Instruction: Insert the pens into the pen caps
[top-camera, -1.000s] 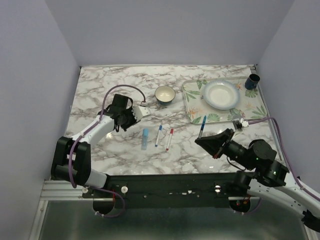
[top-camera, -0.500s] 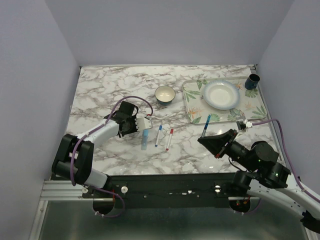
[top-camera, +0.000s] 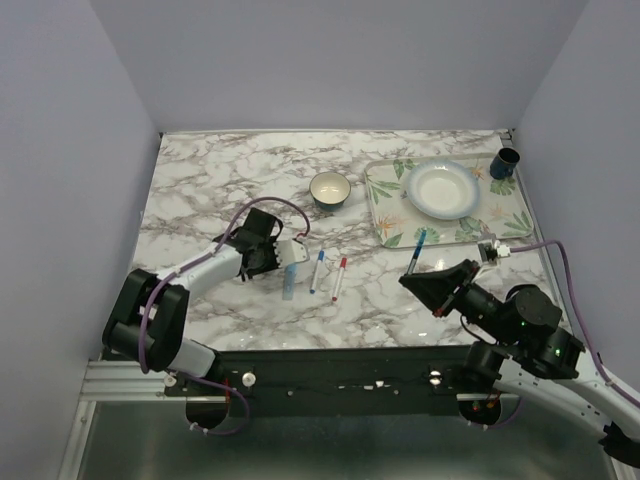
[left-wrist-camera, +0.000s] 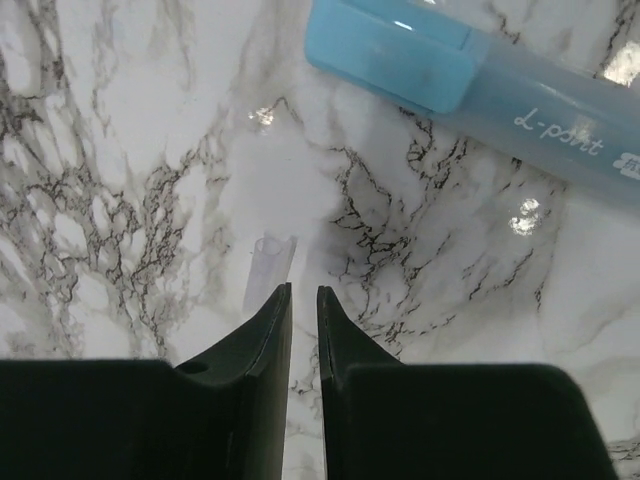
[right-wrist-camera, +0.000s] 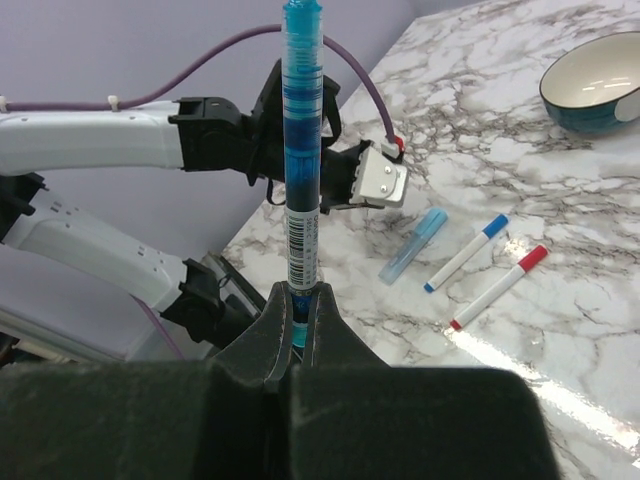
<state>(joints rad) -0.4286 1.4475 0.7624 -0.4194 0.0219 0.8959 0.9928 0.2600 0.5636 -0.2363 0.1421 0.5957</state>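
— Where's the blue pen (right-wrist-camera: 302, 150)?
— Upright, clenched in the right tool (right-wrist-camera: 297, 300), above the tabletop (top-camera: 200, 190).
— And the left tool (left-wrist-camera: 303, 295)?
— Nearly closed, empty, just beside a clear cap (left-wrist-camera: 268, 270) lying flat.

Robot lab test cell on my feeds, no home or office.
Plain lilac panels (top-camera: 330, 60) box in the marble-print tabletop (top-camera: 200, 180) ahead of my left arm (top-camera: 195, 262) and right arm (top-camera: 520, 320). A bare aluminium rail (top-camera: 100, 378) runs behind their bases, and purple cables (top-camera: 268, 199) loop off the wrists.
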